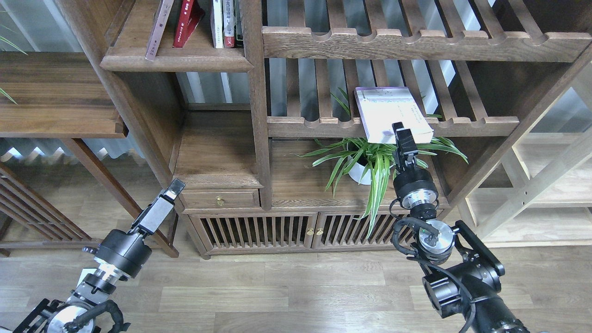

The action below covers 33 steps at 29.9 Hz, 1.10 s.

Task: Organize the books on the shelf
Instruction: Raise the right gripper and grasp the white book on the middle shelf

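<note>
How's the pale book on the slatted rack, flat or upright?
Flat: the pale book lies cover-up on the slatted rack, its near edge overhanging the front rail.

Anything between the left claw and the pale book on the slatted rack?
Head view: dark wooden bookcase upright separates left claw from pale lavender-white book.
</note>
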Each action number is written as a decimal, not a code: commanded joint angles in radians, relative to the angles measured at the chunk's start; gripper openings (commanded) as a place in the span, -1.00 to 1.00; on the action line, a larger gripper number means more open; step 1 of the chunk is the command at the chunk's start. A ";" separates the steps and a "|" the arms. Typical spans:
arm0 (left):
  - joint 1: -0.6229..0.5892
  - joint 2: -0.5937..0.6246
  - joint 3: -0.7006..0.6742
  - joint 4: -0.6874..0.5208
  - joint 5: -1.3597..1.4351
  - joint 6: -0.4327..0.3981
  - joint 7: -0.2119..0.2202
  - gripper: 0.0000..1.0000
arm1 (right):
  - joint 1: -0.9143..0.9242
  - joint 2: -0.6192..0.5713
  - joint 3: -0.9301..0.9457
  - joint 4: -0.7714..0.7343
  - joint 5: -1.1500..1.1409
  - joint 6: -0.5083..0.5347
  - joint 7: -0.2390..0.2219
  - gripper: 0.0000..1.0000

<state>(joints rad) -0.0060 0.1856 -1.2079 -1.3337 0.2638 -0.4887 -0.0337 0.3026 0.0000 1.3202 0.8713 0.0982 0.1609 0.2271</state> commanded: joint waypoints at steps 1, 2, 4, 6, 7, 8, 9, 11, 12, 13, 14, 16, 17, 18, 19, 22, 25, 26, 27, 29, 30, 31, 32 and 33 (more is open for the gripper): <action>0.001 0.000 -0.007 0.001 0.000 0.000 0.000 0.96 | 0.021 0.000 0.001 -0.026 0.000 0.000 0.000 0.98; 0.001 0.000 -0.009 0.001 0.000 0.000 0.000 0.96 | 0.027 0.000 0.001 -0.035 0.000 0.000 0.000 0.98; 0.001 0.000 -0.009 0.001 0.000 0.000 0.000 0.96 | 0.045 0.000 0.001 -0.052 0.000 0.000 0.000 0.98; 0.001 0.000 -0.010 0.001 0.000 0.000 0.000 0.96 | 0.061 0.000 0.001 -0.063 0.000 -0.003 0.000 0.98; 0.001 0.002 -0.010 0.002 0.000 0.000 0.000 0.96 | 0.067 0.000 0.001 -0.063 0.000 -0.004 0.000 0.98; 0.001 0.002 -0.012 0.002 0.000 0.000 0.000 0.96 | 0.072 0.000 -0.001 -0.064 0.000 -0.006 -0.002 0.98; 0.001 0.000 -0.015 0.002 0.000 0.000 0.000 0.96 | 0.079 0.000 -0.002 -0.069 0.000 -0.007 0.000 0.98; 0.001 0.000 -0.019 0.002 0.000 0.000 0.000 0.96 | 0.087 0.000 -0.007 -0.077 0.000 -0.008 -0.002 0.98; 0.001 0.002 -0.021 0.002 0.000 0.000 0.000 0.96 | 0.092 0.000 -0.007 -0.081 0.000 -0.008 0.000 0.98; 0.001 0.002 -0.022 0.002 0.000 0.000 0.000 0.96 | 0.096 0.000 -0.012 -0.084 0.000 -0.008 -0.002 0.98; 0.001 0.002 -0.022 0.002 0.000 0.000 0.000 0.96 | 0.098 0.000 -0.018 -0.092 0.000 -0.009 0.000 0.97; 0.001 0.005 -0.024 0.002 0.000 0.000 0.000 0.96 | 0.102 0.000 -0.019 -0.101 0.000 -0.011 0.000 0.94; 0.000 0.005 -0.025 0.002 0.000 0.000 0.000 0.96 | 0.110 0.000 -0.019 -0.107 0.000 -0.011 0.000 0.88; 0.000 0.006 -0.028 0.002 0.000 0.000 0.000 0.96 | 0.113 0.000 -0.018 -0.112 0.000 -0.011 0.000 0.80; 0.001 0.006 -0.032 0.001 0.000 0.000 0.000 0.96 | 0.116 0.000 -0.018 -0.113 0.000 -0.009 0.000 0.70; 0.000 0.009 -0.039 0.002 0.000 0.000 0.000 0.96 | 0.116 0.000 -0.018 -0.115 0.000 -0.003 0.003 0.31; 0.001 0.009 -0.044 0.002 -0.001 0.000 0.000 0.96 | 0.118 0.000 -0.021 -0.117 -0.002 -0.008 0.006 0.10; 0.003 0.009 -0.045 0.004 -0.001 0.000 0.000 0.96 | 0.118 0.000 -0.024 -0.117 -0.002 -0.009 0.006 0.05; 0.001 0.009 -0.045 0.004 -0.001 0.000 0.000 0.96 | 0.119 0.000 -0.030 -0.120 -0.002 -0.009 0.006 -0.02; 0.001 0.009 -0.045 0.004 -0.001 0.000 0.000 0.96 | 0.121 0.000 -0.044 -0.121 -0.002 -0.008 0.008 -0.10; 0.001 0.009 -0.045 0.004 -0.001 0.000 0.000 0.96 | 0.121 0.000 -0.045 -0.121 -0.002 -0.008 0.008 -0.13; 0.001 0.009 -0.047 0.004 -0.001 0.000 0.000 0.96 | 0.119 0.000 -0.045 -0.121 -0.002 -0.008 0.008 -0.18; 0.001 0.011 -0.047 0.004 -0.003 0.000 0.000 0.96 | 0.119 0.000 -0.045 -0.121 -0.002 -0.006 0.009 -0.22; 0.001 0.011 -0.048 0.004 -0.003 0.000 0.000 0.96 | 0.119 0.000 -0.045 -0.121 -0.003 -0.004 0.009 -0.27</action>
<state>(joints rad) -0.0046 0.1951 -1.2539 -1.3301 0.2620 -0.4887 -0.0337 0.4227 0.0000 1.2768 0.7506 0.0966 0.1537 0.2346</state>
